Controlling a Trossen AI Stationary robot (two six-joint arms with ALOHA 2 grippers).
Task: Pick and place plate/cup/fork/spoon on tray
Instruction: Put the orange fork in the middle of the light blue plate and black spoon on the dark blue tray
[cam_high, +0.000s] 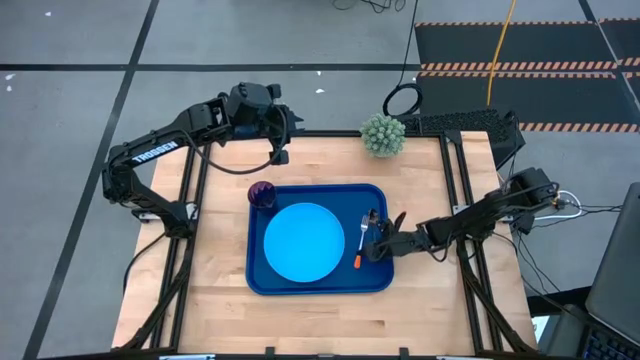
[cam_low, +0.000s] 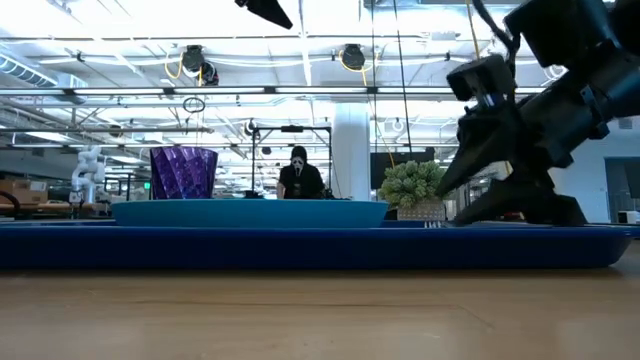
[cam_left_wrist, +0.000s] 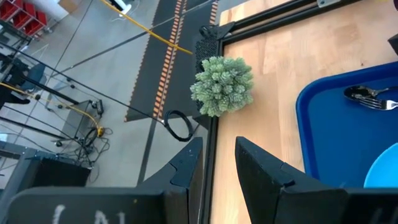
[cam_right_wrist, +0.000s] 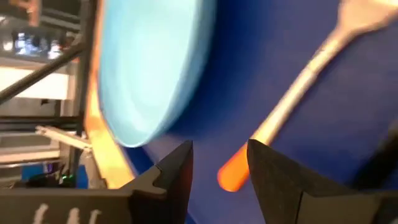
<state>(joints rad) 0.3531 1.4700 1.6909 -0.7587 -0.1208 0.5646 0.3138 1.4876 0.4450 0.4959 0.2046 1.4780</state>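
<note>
While the left gripper (cam_high: 283, 143) waits at the upper left of the high view, jaws narrowly parted and empty, the right gripper (cam_high: 372, 247) sits low over the right side of the tray (cam_high: 318, 287), jaws slightly apart with the fork's (cam_high: 361, 240) orange handle between them (contact unclear). Plate (cam_high: 304, 241) fills the tray's middle; cup (cam_high: 262, 194) stands at its upper-left corner; spoon (cam_high: 372, 217) lies beside the fork.

Both arms are dark, nearly black, built of slim jointed links. The left arm (cam_high: 160, 150) carries white "TROSSEN" lettering along one link and a black cable looping near its wrist. The right arm (cam_high: 480, 215) trails thin cables at its base.
</note>
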